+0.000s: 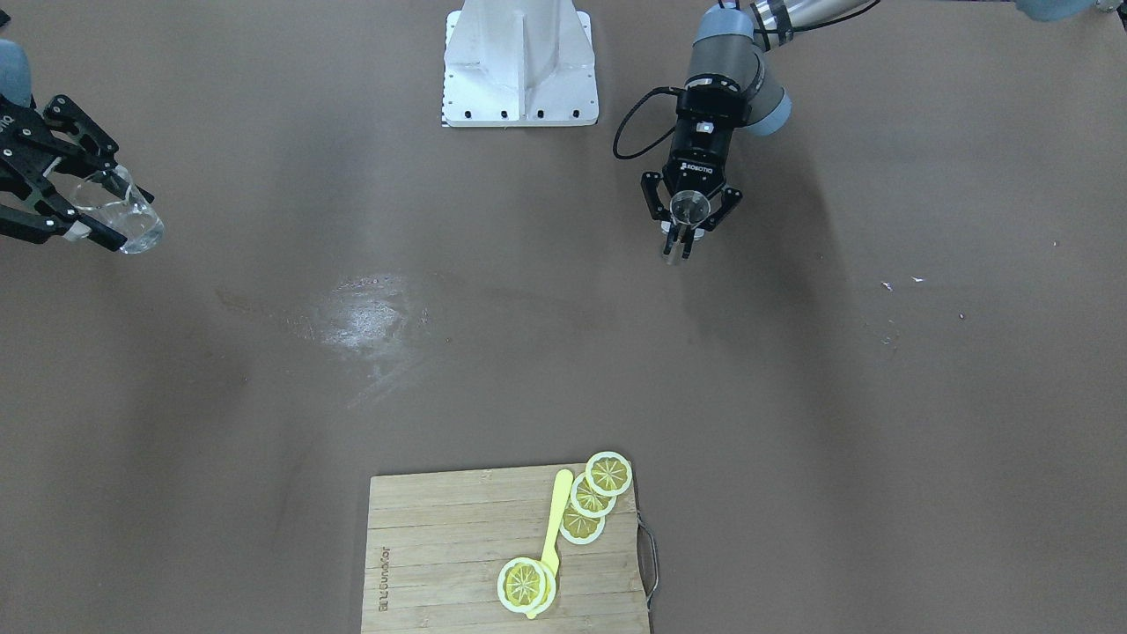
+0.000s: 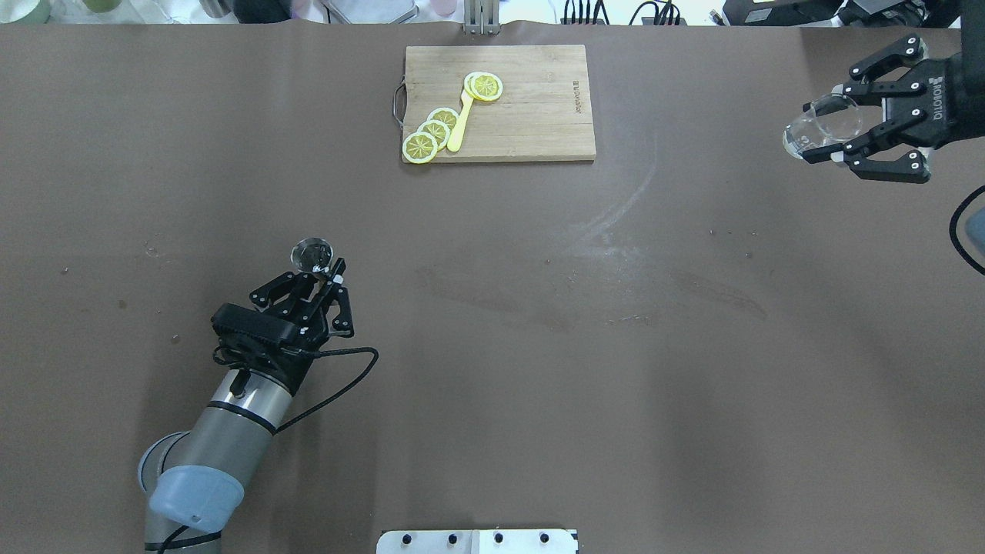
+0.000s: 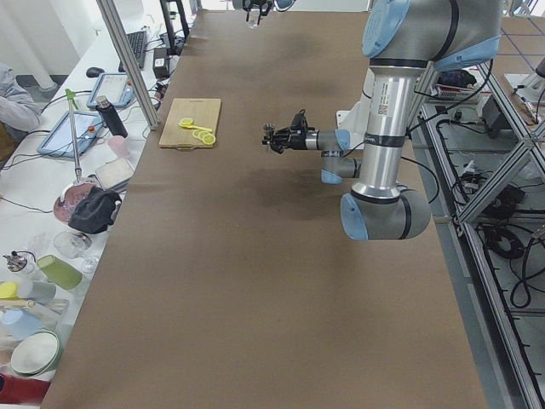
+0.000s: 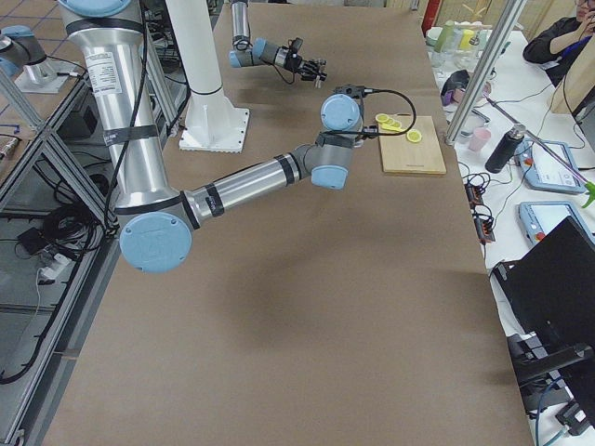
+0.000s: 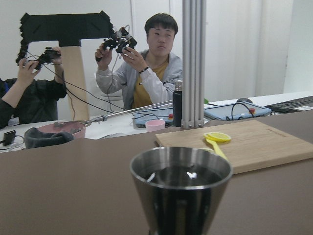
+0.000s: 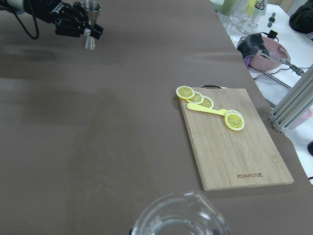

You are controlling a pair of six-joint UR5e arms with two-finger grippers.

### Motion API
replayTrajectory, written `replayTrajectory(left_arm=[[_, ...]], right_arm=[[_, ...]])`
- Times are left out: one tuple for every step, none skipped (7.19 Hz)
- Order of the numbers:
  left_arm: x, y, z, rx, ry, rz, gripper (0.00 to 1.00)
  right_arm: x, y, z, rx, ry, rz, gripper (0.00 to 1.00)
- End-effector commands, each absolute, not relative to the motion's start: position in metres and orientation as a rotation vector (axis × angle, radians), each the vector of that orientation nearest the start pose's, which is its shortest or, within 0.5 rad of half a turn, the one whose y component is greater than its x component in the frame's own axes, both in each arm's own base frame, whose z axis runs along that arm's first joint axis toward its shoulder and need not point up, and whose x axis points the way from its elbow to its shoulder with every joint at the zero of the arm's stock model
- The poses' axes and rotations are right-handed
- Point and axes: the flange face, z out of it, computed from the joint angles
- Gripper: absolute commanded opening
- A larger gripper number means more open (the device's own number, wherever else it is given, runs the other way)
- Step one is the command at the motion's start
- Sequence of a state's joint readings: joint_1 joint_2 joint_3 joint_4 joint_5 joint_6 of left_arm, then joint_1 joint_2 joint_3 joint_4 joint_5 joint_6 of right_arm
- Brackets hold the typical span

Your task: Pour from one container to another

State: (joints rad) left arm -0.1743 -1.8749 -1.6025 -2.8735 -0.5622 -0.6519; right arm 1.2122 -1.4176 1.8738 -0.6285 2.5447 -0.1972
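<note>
Clenched in the left pincer point(image 2: 319, 274) at its narrow waist, upright above the worktop point(image 2: 539, 346), at 8 o'clock in the overhead view: dull grey hourglass jigger point(image 2: 312, 255). Grasped by the right pincer point(image 2: 814, 131) at 2 o'clock, tipped sideways: clear glass cup point(image 2: 796, 141), flared rim.

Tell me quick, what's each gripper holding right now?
Left gripper: closed on the jigger.
Right gripper: closed on the cup.
</note>
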Motion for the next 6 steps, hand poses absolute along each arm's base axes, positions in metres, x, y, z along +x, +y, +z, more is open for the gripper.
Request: replayTrajectory(left_arm=[[0.524, -0.335, 0.268, 1.450, 0.845, -0.148, 0.00], [0.558, -0.344, 0.236, 1.456, 0.863, -0.138, 0.00], [0.580, -0.349, 0.213, 1.458, 0.874, -0.139, 0.00], [0.591, -0.355, 0.203, 1.485, 0.813, -0.088, 0.00], [0.591, -0.359, 0.192, 1.519, 0.766, -0.049, 0.00], [0.591, -0.373, 0.175, 1.526, 0.758, -0.056, 0.00]], right_arm=[[-0.103, -0.457, 0.303, 1.283, -0.986, -1.148, 0.00], [-0.102, -0.455, 0.300, 1.288, -0.992, -1.158, 0.00], [-0.102, -0.453, 0.302, 1.282, -1.009, -1.176, 0.00], [-0.103, -0.453, 0.306, 1.272, -1.020, -1.182, 0.00], [-0.105, -0.457, 0.304, 1.269, -1.022, -1.183, 0.00], [-0.106, -0.459, 0.308, 1.262, -1.025, -1.180, 0.00]])
